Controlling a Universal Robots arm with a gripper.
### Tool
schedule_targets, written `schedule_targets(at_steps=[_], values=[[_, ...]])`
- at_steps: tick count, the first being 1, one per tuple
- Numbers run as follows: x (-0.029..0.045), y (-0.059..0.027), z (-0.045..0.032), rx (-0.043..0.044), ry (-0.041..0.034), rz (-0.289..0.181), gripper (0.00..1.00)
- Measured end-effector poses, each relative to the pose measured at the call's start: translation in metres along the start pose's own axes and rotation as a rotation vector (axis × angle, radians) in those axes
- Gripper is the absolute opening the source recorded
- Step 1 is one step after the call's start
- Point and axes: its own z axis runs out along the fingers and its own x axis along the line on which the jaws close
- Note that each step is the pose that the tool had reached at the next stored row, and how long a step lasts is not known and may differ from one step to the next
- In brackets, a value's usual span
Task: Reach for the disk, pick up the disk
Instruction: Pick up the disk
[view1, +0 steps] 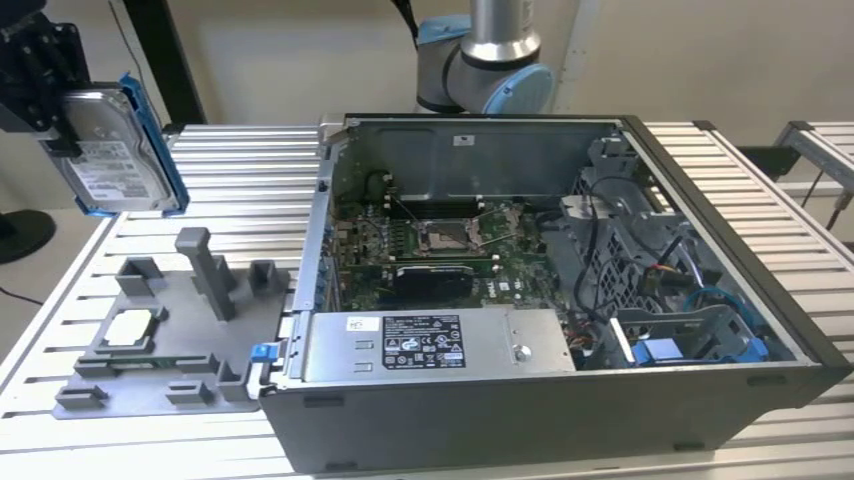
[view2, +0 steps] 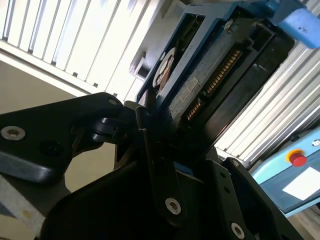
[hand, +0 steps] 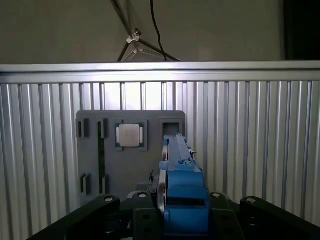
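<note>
The disk (view1: 118, 150) hangs in the air above the table's far corner, at the exterior view's left. It is silver-grey with a white label on its face and a blue frame round its edges, and it stands on edge. My black gripper (view1: 56, 125) is shut on its upper part. In the first wrist view the disk (hand: 182, 185) shows edge-on between the gripper's (hand: 172, 210) two sides, high over the grey fixture. The second wrist view shows the disk's (view2: 215, 75) connector side clamped in the gripper (view2: 165, 145).
A grey fixture plate (view1: 174, 330) with upright posts lies on the slatted table (view1: 227, 160), holding a small whitish chip (view1: 130, 327). The open computer case (view1: 561, 300) stands at the exterior view's right, with a grey labelled box (view1: 427, 345) at its front. The arm's base (view1: 487, 60) rises behind it.
</note>
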Motion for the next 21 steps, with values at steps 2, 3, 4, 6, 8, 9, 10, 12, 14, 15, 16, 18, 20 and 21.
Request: schedule_targets(at_steps=[2,3,4,6,8,9,10,12,14,15,16,18,20,21], values=[[0.0000,-0.0001,-0.0035,0.0000,0.0000,0.000,0.00],[0.0000,-0.0001,-0.0050,0.0001,0.0000,0.000,0.00],[0.0000,-0.0001,-0.0067,0.0000,0.0000,0.000,0.00],[0.0000,-0.0002,-0.0100,0.0001,0.0000,0.000,0.00],[0.0000,-0.0003,-0.0135,-0.0001,0.0000,0.000,0.00],[0.0000,-0.0003,-0.0153,0.0000,0.0000,0.000,0.00],[0.0000,-0.0003,-0.0170,0.0001,-0.0001,0.000,0.00],[0.0000,-0.0003,-0.0204,0.0000,0.0000,0.000,0.00],[0.0000,-0.0004,-0.0236,0.0000,0.0000,0.000,0.00],[0.0000,-0.0004,-0.0252,0.0000,0.0000,0.000,0.00],[0.0000,-0.0004,-0.0268,0.0000,0.0000,0.000,0.00],[0.0000,-0.0004,-0.0298,0.0000,0.0000,0.000,0.00],[0.0000,-0.0004,-0.0325,0.0001,-0.0001,0.000,0.00],[0.0000,-0.0005,-0.0338,0.0001,0.0000,0.000,0.00]])
